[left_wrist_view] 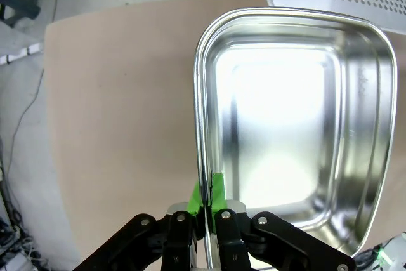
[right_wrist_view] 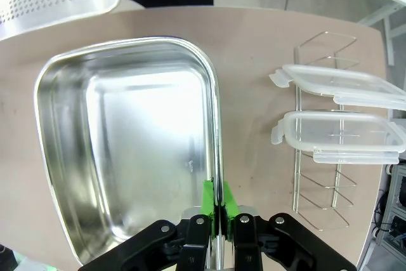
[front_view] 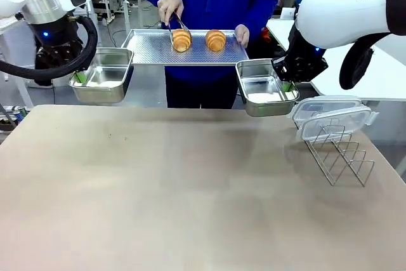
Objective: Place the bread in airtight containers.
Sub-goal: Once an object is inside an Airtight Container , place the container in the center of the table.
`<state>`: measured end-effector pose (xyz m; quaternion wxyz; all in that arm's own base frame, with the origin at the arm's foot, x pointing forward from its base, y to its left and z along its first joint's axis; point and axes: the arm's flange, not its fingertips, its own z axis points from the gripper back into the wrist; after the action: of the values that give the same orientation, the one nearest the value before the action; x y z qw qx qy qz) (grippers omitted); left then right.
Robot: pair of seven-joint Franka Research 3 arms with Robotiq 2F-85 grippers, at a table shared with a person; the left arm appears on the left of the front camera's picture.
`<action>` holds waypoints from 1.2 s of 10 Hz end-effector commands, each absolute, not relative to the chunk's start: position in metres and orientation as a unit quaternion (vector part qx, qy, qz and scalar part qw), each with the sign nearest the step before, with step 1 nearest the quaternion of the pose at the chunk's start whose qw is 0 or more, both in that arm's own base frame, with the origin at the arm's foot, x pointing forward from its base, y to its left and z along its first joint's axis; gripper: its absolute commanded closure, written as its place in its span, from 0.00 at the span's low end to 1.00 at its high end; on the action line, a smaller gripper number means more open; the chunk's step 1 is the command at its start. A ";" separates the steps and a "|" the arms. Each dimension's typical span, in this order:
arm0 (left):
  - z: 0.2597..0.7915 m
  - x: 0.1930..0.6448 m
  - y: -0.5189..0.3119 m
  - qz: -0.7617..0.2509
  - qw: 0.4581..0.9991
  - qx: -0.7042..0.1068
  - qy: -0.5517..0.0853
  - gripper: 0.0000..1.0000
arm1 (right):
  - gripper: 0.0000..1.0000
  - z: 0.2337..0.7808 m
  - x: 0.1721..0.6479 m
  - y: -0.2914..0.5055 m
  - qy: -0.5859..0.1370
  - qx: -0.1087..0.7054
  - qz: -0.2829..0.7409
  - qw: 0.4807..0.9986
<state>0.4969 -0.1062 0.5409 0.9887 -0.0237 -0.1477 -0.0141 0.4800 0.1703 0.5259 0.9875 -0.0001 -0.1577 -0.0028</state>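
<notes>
Two golden-brown croissants lie on a perforated metal tray (front_view: 152,52) that a person holds at the far side. Tongs in the person's hand (front_view: 169,6) close around the left croissant (front_view: 181,40); the right croissant (front_view: 216,39) lies free. My left gripper (front_view: 78,77) is shut on the rim of an empty steel container (front_view: 103,75), held in the air beside the tray's left end. In the left wrist view, the gripper (left_wrist_view: 208,198) pinches the container (left_wrist_view: 292,125) wall. My right gripper (front_view: 287,85) is shut on the rim of the other empty container (front_view: 263,87), also seen at gripper (right_wrist_view: 219,204) and container (right_wrist_view: 127,150).
Two clear clip-on lids (front_view: 333,115) rest on a wire rack (front_view: 339,153) at the table's right side, also seen as lids (right_wrist_view: 342,112) on the rack (right_wrist_view: 320,188). The tan table (front_view: 177,188) spreads below both held containers.
</notes>
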 end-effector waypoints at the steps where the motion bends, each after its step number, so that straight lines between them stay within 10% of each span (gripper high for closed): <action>1: 0.544 0.497 -0.107 -0.015 0.987 -0.025 -0.158 1.00 | 1.00 0.529 0.480 0.171 -0.165 0.001 0.000 0.986; 12: 0.544 0.497 -0.107 -0.015 0.987 -0.025 -0.158 1.00 | 1.00 0.529 0.480 0.171 -0.165 0.001 0.000 0.986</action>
<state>0.4969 -0.1062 0.5408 0.9886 -0.0237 -0.1478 -0.0142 0.4800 0.1703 0.5259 0.9875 -0.0001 -0.1577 -0.0028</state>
